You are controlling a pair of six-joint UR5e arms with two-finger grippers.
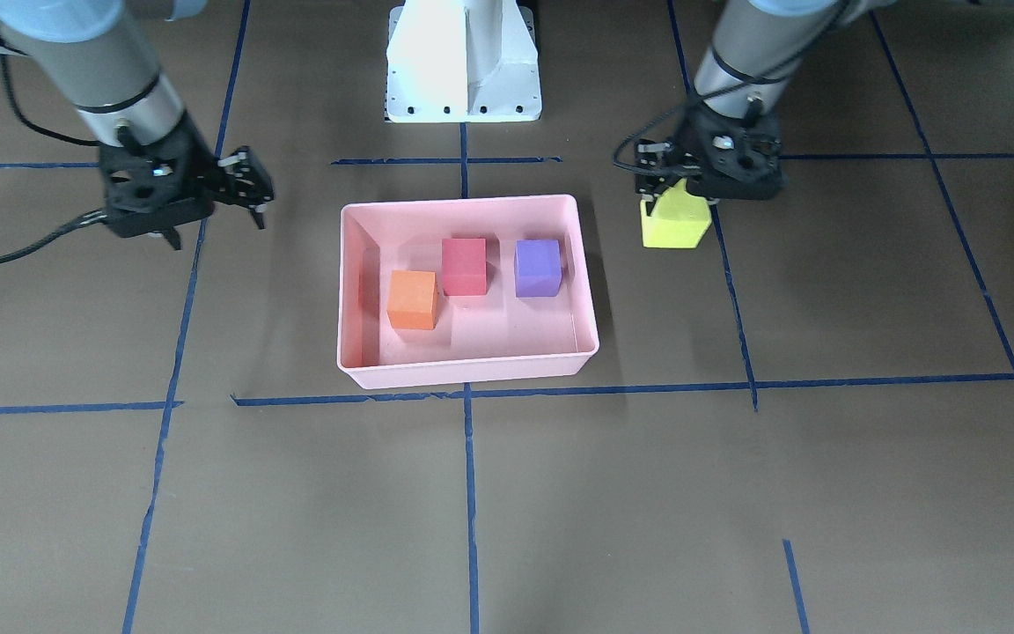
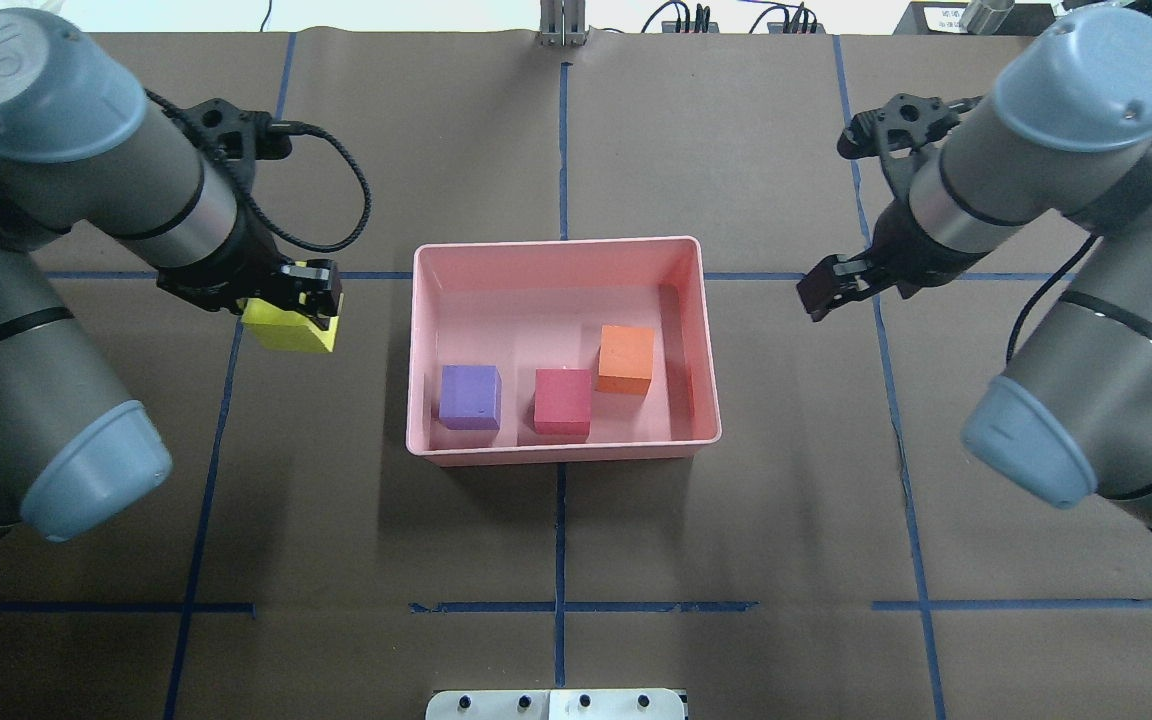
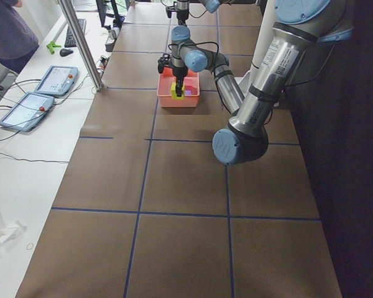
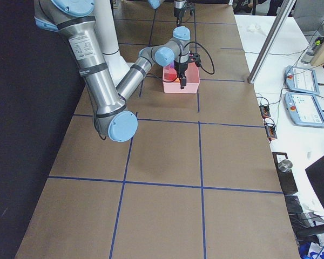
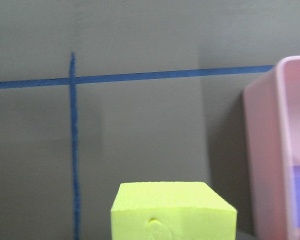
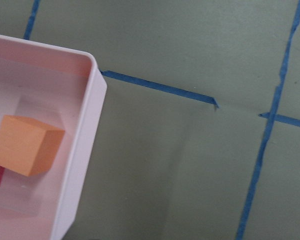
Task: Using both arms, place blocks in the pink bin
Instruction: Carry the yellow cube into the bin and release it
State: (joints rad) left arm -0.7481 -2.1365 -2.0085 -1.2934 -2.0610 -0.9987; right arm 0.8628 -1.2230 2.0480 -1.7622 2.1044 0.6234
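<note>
The pink bin [image 2: 556, 247] stands mid-table and holds the purple block [image 2: 470, 396], the red block [image 2: 563, 401] and the orange block [image 2: 626, 359]. My left gripper [image 2: 296, 305] is shut on the yellow-green block [image 2: 286, 335], well above the table just outside the bin's left wall. The front-facing view shows the same gripper [image 1: 674, 189] and block [image 1: 674, 222] beside the bin [image 1: 463, 203]. In the left wrist view the block [image 5: 172, 212] fills the bottom edge. My right gripper [image 2: 821, 290] is open and empty, outside the bin's right wall; its camera sees the orange block [image 6: 27, 145].
The white pedestal base [image 1: 463, 62] stands behind the bin. Blue tape lines [image 2: 561, 530] cross the brown table cover. Off the table's long side, tablets [image 3: 53, 81], a metal post [image 3: 81, 43] and an operator [image 3: 6, 31] show in the left side view.
</note>
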